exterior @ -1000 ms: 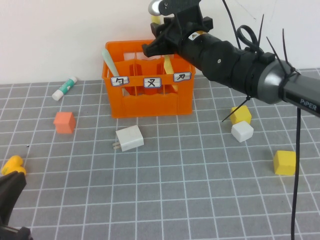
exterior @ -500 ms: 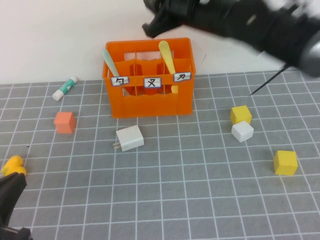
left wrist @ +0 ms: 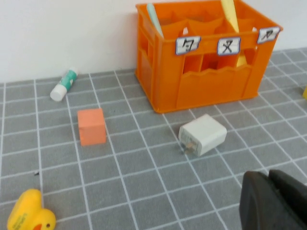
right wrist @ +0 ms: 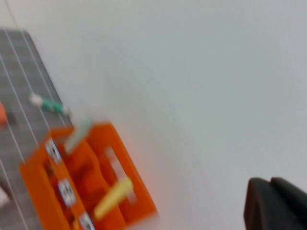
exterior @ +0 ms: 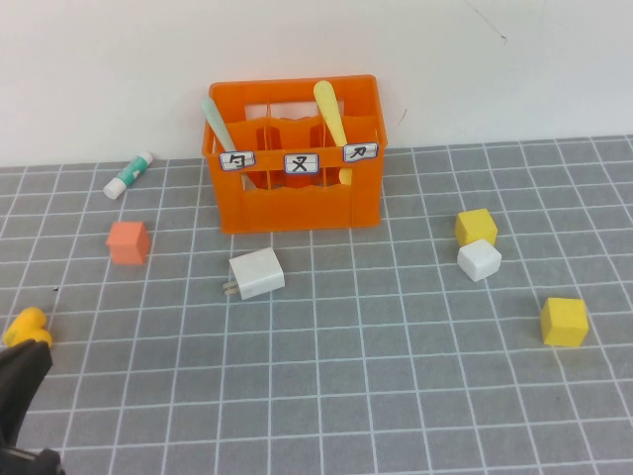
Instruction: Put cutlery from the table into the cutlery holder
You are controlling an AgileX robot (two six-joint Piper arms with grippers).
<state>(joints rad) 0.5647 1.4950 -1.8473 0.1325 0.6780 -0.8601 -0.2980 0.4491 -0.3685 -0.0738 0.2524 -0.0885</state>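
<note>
Two pieces of cutlery stand in the orange cutlery holder (exterior: 295, 153) at the back of the table (exterior: 376, 376): the mint-green spoon (exterior: 217, 123) in its left compartment, the pale yellow knife (exterior: 331, 114) in its right. The left gripper (left wrist: 273, 201), jaws pressed together on nothing, hovers at the near left corner, with the crate well ahead of it. The right gripper (right wrist: 276, 203), also closed and empty, is raised high above the crate.

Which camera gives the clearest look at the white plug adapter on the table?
The left wrist view: the white plug adapter fills more of the picture, prongs visible. The high view shows it smaller, before the orange crate. The right wrist view misses it.
</note>
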